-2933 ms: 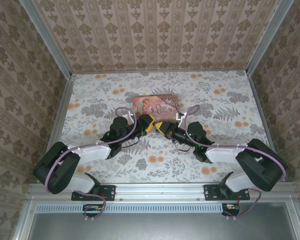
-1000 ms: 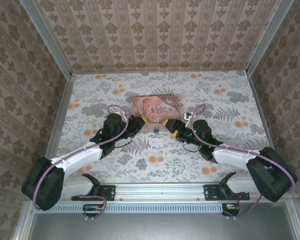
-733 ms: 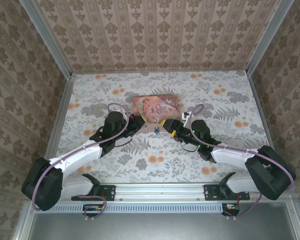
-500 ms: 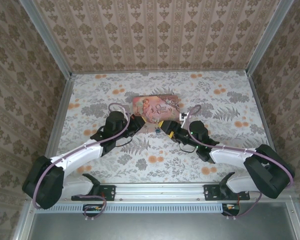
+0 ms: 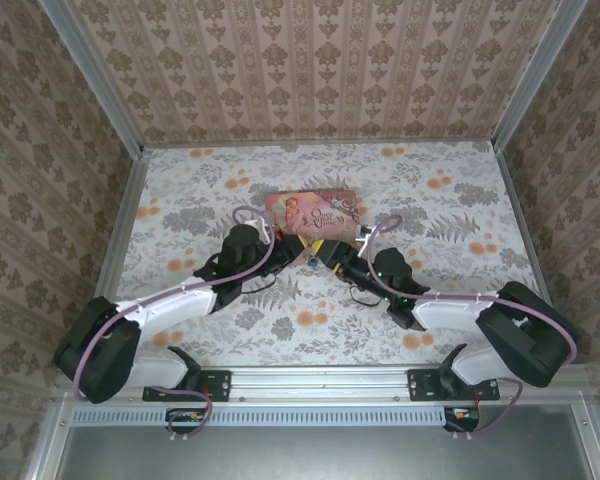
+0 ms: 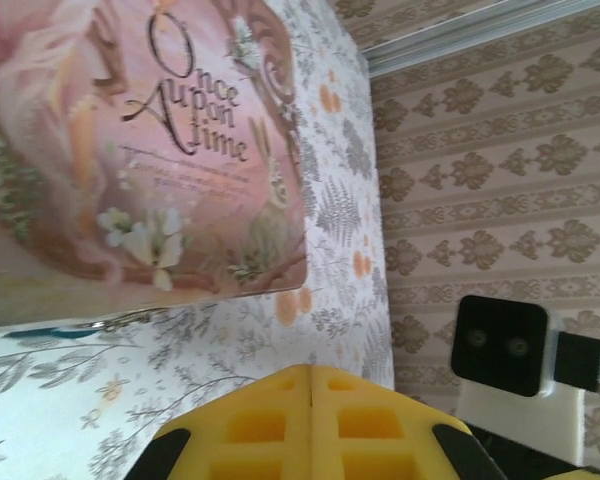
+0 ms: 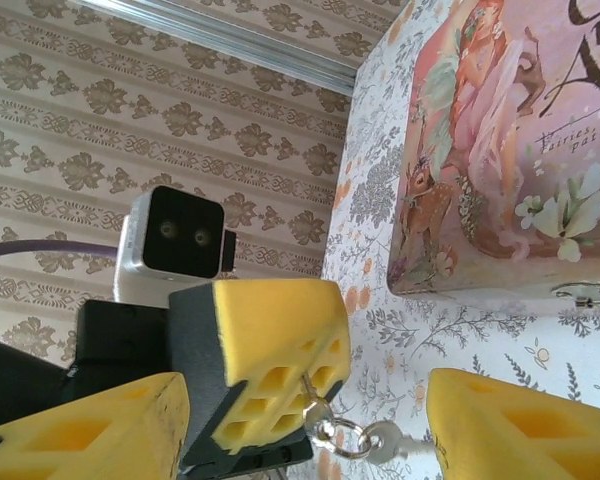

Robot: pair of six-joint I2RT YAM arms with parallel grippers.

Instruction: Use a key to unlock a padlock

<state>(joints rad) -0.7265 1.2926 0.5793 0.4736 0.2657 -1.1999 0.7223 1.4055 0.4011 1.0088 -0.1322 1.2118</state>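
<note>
Leftmost, the left gripper [image 5: 298,246] pinches the key [image 7: 308,398] between closed pads, its ring [image 7: 336,433] dangling; the padlock [image 6: 60,332] lies on the table [image 5: 430,210] just beside the tin [image 5: 312,212]; the right gripper [image 5: 327,252] gapes wide, empty.

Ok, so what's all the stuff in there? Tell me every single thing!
tin: one, pink with a picture, lying flat mid-table, just past the claws
padlock: one, tiny, bluish, on the table close to the tin's edge; too small to see well
key: one, silver, on a little ring, dangling from the left claw
table: one, grey flowery cover with orange spots
walls: three, brown patterned paper, around the table
arms: two, white and black, meeting in the middle
left claw: one, yellow pads, shut
right claw: one, yellow pads, open, facing the left claw
</note>
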